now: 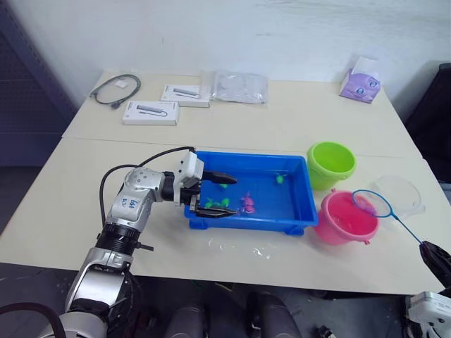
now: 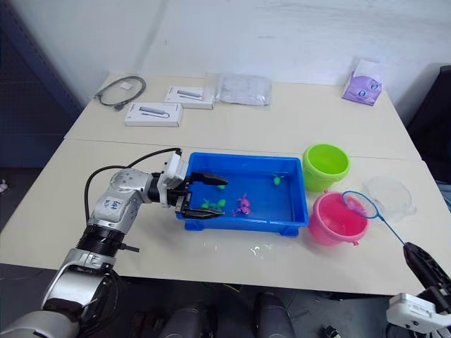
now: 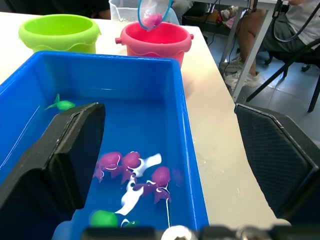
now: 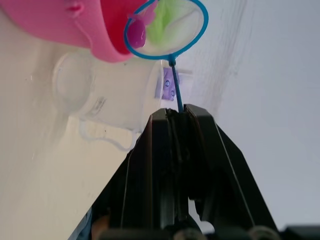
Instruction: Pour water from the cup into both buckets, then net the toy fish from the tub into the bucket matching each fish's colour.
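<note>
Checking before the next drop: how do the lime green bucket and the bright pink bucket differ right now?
The lime green plastic bucket stands farther from the robot; the bright pink plastic bucket stands nearer. The blue-rimmed ring net, held in the right hand, hangs over the pink bucket, not the green. Both stand upright beside the blue tub.

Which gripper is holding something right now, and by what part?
The right gripper is shut on the net, gripping the end of its thin handle, with the ring over the pink bucket. The left gripper is open, above the blue tub's left end, holding nothing.
</note>
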You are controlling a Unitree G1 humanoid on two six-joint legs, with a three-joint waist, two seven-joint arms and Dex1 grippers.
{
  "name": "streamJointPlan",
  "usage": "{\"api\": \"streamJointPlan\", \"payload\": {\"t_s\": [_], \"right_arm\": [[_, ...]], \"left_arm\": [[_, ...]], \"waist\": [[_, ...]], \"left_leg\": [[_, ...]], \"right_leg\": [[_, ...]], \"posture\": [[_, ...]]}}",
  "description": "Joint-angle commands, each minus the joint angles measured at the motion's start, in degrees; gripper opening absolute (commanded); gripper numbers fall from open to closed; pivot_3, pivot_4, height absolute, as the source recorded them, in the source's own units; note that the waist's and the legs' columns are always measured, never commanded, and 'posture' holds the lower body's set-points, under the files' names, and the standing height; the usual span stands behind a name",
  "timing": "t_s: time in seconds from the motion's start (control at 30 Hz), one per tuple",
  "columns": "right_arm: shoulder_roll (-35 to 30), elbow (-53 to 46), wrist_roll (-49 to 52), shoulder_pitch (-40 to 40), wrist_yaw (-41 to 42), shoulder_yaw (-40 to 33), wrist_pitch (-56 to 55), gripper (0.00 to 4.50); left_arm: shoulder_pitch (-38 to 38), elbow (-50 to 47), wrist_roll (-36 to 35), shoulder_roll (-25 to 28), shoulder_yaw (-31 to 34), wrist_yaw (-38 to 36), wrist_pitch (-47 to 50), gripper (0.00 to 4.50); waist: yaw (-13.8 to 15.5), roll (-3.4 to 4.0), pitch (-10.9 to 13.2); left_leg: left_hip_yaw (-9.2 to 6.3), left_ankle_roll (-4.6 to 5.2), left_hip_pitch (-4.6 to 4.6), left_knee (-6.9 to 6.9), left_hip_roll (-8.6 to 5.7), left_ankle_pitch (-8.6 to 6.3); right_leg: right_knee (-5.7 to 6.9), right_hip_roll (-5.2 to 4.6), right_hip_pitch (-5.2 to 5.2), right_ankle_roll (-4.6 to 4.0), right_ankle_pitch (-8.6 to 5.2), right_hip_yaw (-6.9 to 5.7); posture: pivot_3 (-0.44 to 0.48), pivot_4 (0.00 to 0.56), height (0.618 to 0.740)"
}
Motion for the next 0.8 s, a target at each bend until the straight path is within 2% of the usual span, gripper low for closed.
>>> {"api": "streamJointPlan", "payload": {"t_s": [0.03,0.27,0.43,0.63,0.8], "right_arm": [[-1.3,2.3,-0.5,1.4,-4.7,0.2,-1.4,0.0],[-0.7,0.2,-3.1,3.8,-8.8,2.3,-1.9,0.0],[-1.7,-1.5,-2.6,3.8,-8.4,4.4,-0.5,0.0],[-1.9,-2.3,0.9,3.6,-9.7,2.5,1.9,0.0],[-7.6,-9.0,29.4,5.1,2.9,11.7,5.5,0.0]], "left_arm": [[0.0,-1.7,-0.8,0.4,0.9,-0.4,-0.7,4.44],[0.2,-2.0,-0.7,0.3,0.7,-0.3,-0.7,4.44],[0.3,-2.1,-0.6,0.3,0.5,-0.3,-0.8,4.44],[0.6,-2.8,-0.8,0.4,0.9,0.3,-0.5,4.44],[1.6,-2.1,-1.0,3.3,3.4,0.5,-1.0,4.44]], "waist": [[0.0,0.0,0.0],[0.0,0.02,0.0],[0.0,0.02,0.0],[0.0,0.05,0.0],[-0.7,0.04,0.0]], "left_leg": [[0.0,0.01,0.01,0.0,0.0,0.0],[0.01,0.03,0.02,-0.02,0.02,-0.02],[0.02,0.06,0.02,-0.02,0.02,-0.03],[0.02,0.06,0.02,-0.02,0.02,-0.04],[0.03,0.09,0.06,-0.04,0.06,-0.05]], "right_leg": [[0.0,0.0,0.0,0.0,0.0,0.0],[0.0,-0.01,0.0,-0.02,-0.01,0.02],[-0.01,-0.03,0.0,-0.02,-0.01,0.04],[-0.01,-0.04,0.0,-0.03,-0.01,0.04],[0.0,-0.05,0.03,-0.03,-0.01,0.06]], "posture": [[0.0,0.15,0.739],[0.0,0.15,0.739],[0.0,0.15,0.739],[0.0,0.15,0.739],[0.0,0.15,0.739]]}}
